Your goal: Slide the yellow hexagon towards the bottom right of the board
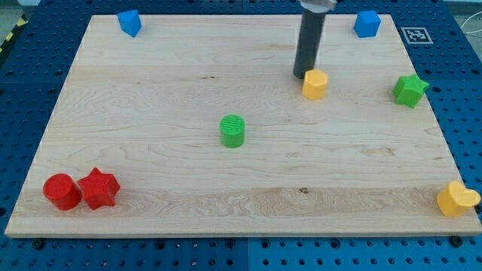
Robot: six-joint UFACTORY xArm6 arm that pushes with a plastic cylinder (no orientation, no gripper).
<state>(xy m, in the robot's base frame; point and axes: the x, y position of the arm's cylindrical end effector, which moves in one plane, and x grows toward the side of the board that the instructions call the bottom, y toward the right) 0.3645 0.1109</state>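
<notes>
The yellow hexagon [315,83] lies on the wooden board [188,181] right of centre, in the upper half. My tip [303,75] stands just to the hexagon's upper left and touches or nearly touches its edge. The rod rises from there to the view's top.
A green cylinder [233,131] sits near the middle. A green star [410,90] lies at the right edge. A yellow heart [456,199] is at the bottom right corner. Blue blocks sit at the top left [129,22] and top right [367,24]. A red cylinder [61,191] and a red star [99,188] lie at the bottom left.
</notes>
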